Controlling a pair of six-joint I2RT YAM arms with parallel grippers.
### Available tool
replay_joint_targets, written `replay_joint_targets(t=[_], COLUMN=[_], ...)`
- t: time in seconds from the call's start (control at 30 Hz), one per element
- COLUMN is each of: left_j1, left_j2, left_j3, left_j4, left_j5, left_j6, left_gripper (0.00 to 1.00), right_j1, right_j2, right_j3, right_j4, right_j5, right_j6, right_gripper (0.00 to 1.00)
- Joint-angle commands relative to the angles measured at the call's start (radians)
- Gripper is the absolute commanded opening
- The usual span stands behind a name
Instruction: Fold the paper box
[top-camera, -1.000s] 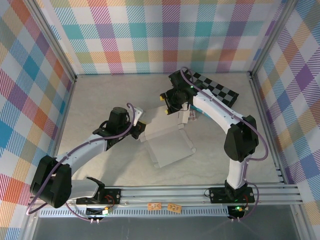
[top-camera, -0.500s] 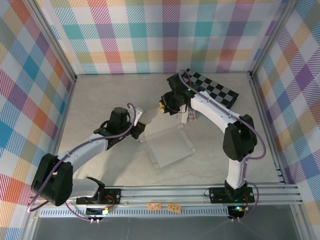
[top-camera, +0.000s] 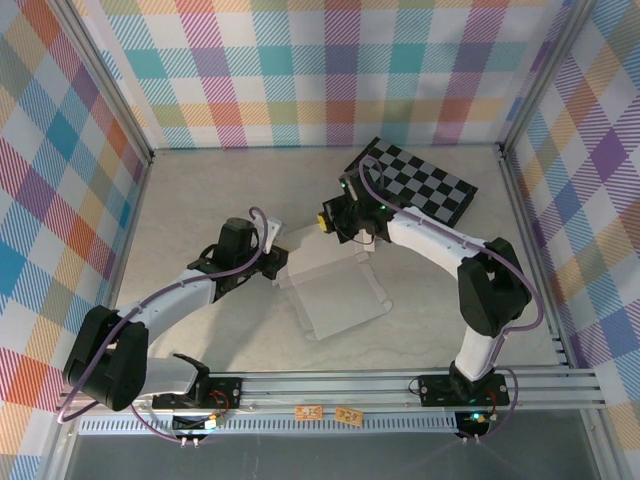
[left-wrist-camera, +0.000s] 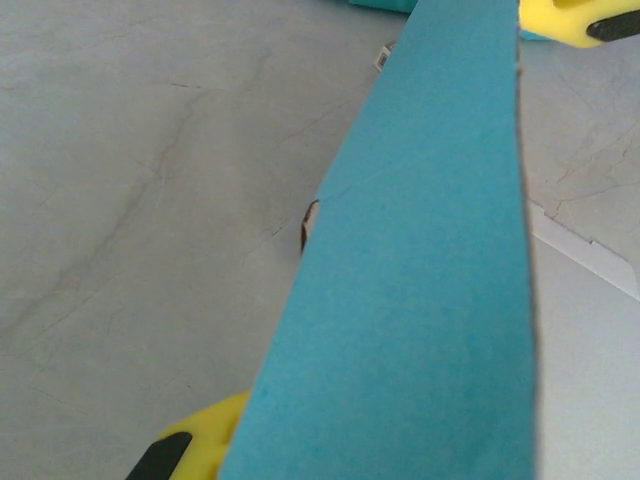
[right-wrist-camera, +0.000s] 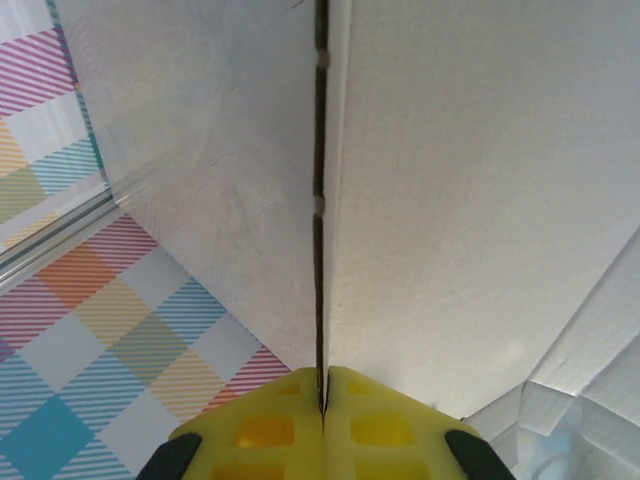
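While both arms reach over the middle of the counter (top-camera: 200, 200), the paper box (top-camera: 340, 295) lies there as a partly opened sheet with its grey-white inner side up. One large panel lies flat toward the near edge, and flaps are raised at its left and far sides.

The left arm (top-camera: 180, 295) comes in from the near left corner, and the left jaws are pressed together on the box's left flap. In the left wrist view that flap (left-wrist-camera: 430, 300) is a broad teal band rising from a yellow pad (left-wrist-camera: 190, 450) at the bottom, with a grey-white panel low on its right.

The right arm (top-camera: 430, 235) bends in from the right edge, and the right jaws pinch the flap at the box's far side. In the right wrist view the two yellow pads (right-wrist-camera: 260, 430) meet with the thin edge of the card caught between them, and the card's pale face (right-wrist-camera: 450, 200) spreads to the right of that edge.

A black-and-grey checkerboard (top-camera: 415, 183) lies toward the far right corner, beyond the right jaws.
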Motion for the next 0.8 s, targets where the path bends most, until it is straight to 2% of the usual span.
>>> replay_joint_targets(t=[0.0,0.1,0.13,0.23,0.33,0.4,0.47,0.6,0.67,0.77], left_j1=[0.021,0.024,0.024,0.024,0.024,0.025,0.028,0.039,0.045,0.046], left_j2=[-0.021,-0.064,-0.086,-0.173,-0.26,-0.289,-0.275,-0.13,-0.058,-0.003], left_j3=[-0.005,0.011,0.026,0.095,0.177,0.242,0.322,0.55,0.65,0.72], left_j4=[0.035,0.002,-0.02,-0.11,-0.206,-0.293,-0.418,-0.666,-0.729,-0.732], left_j5=[-0.015,-0.042,-0.053,-0.064,-0.111,-0.186,-0.225,-0.176,-0.132,-0.107], left_j6=[-0.011,-0.052,-0.072,-0.214,-0.446,-0.651,-0.802,-1.012,-1.062,-1.144], left_gripper=[0.15,0.38,0.41,0.45,0.49,0.54,0.54,0.53,0.53,0.5], right_j1=[0.009,0.011,0.011,0.011,0.012,0.011,0.011,0.011,0.011,0.008], right_j2=[-0.002,-0.014,-0.018,-0.032,-0.038,-0.035,-0.029,-0.021,-0.018,-0.001], right_j3=[-0.065,-0.082,-0.079,-0.044,0.033,0.075,0.114,0.205,0.266,0.355], right_j4=[0.062,0.087,0.078,0.012,-0.133,-0.196,-0.252,-0.364,-0.426,-0.519], right_j5=[0.062,0.089,0.092,0.104,0.114,0.117,0.11,0.105,0.114,0.115], right_j6=[-0.021,-0.002,0.007,0.059,0.107,0.132,0.153,0.18,0.178,0.169], right_gripper=[0.0,0.0,0.0,0.0,0.0,0.0,0.0,0.0,0.0,0.0])
